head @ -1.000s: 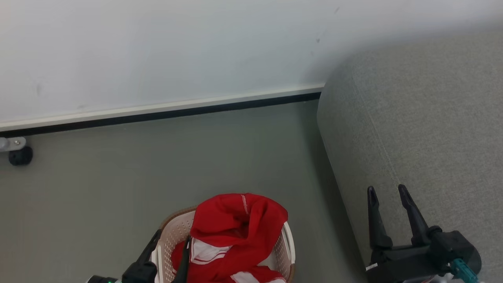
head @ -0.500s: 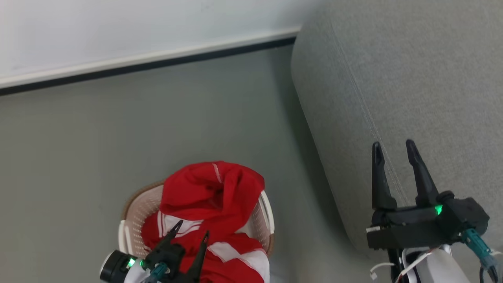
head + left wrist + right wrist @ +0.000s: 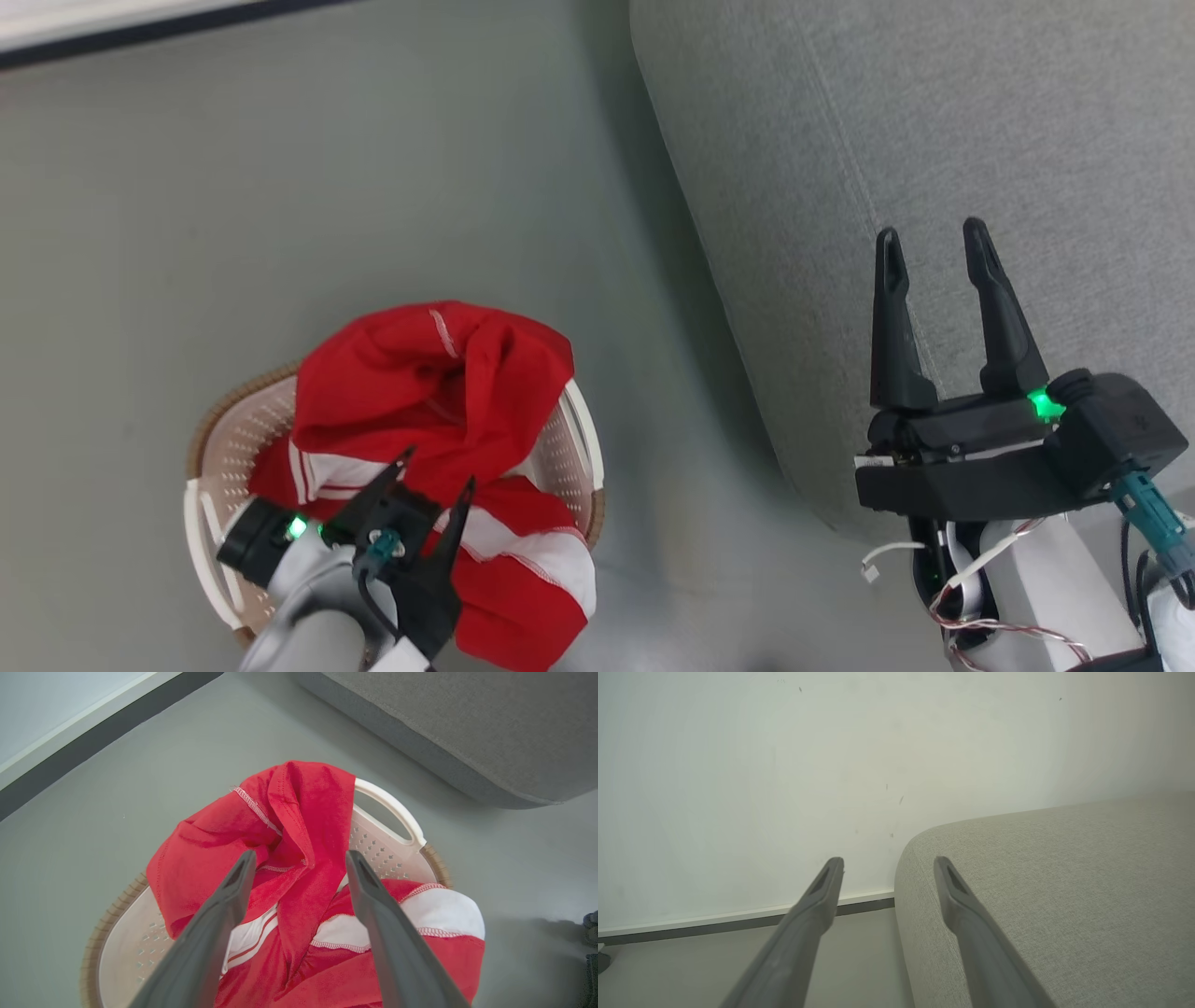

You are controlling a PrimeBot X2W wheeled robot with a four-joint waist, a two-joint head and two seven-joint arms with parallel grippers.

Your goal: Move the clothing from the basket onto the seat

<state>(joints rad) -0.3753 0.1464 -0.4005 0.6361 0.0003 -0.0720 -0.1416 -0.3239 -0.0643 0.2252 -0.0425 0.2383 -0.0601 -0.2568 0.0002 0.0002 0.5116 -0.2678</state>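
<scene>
The clothing point(image 3: 299, 807) lies heaped in the basket point(image 3: 210, 439). One thick red fold stands up above the rim, and a white-panelled part spills over the edge nearest me. The basket stands on the floor point(image 3: 280, 187), near the rounded corner of the seat point(image 3: 934, 112) but not touching it.

My left gripper point(image 3: 437, 469) hangs over the heap with its fingers spread wide and nothing between them. In the left wrist view the raised fold sits right in the gap.

I judge that ridge to be the best thing to grab, since it is bulky and gathers several layers. I want to come straight down so that one finger lands on each side of it. I also need to keep clear of the white handle off to one side, go deep enough to catch more than a single layer, and then close firmly. The lift has to be high, or the trailing cloth could snag the rim and drag the light basket along.

My right gripper point(image 3: 931, 230) is also wide and empty, over the seat's edge, where it may need to move aside for the drop.
</scene>
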